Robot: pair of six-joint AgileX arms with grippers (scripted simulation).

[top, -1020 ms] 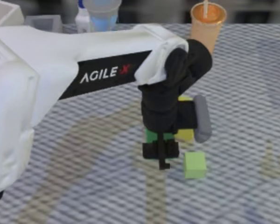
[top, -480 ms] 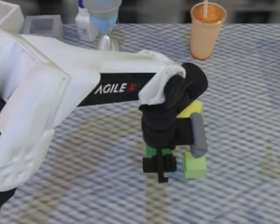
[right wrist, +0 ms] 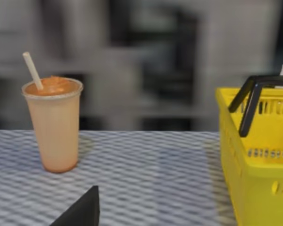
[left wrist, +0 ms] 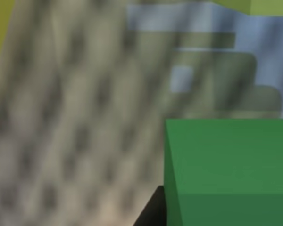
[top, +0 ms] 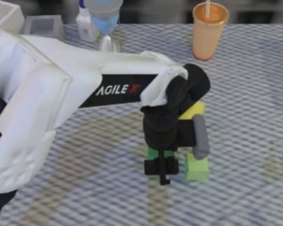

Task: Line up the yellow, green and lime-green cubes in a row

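My left gripper (top: 162, 165) points down at the middle of the table and is shut on the deep green cube (top: 153, 153). That cube (left wrist: 228, 169) fills the lower right of the left wrist view, with one dark finger (left wrist: 153, 212) against its side. The small lime-green cube (top: 197, 167) lies on the cloth just to the right of the gripper. Behind them sits the yellow cube (top: 193, 110), mostly hidden by the wrist. My right arm is outside the top view; in its wrist view a single dark fingertip (right wrist: 85, 209) shows with nothing by it.
An orange drink cup with a straw (top: 209, 29) stands at the back, also seen as the cup (right wrist: 54, 125) in the right wrist view. A grey hollow block (top: 43, 23) and a blue-capped bottle (top: 100, 21) sit back left. A yellow basket (right wrist: 257, 155) is near the right gripper.
Over the second, my left arm came toward the front and lowered a little with the green cube. In the last half second nothing visibly moved.
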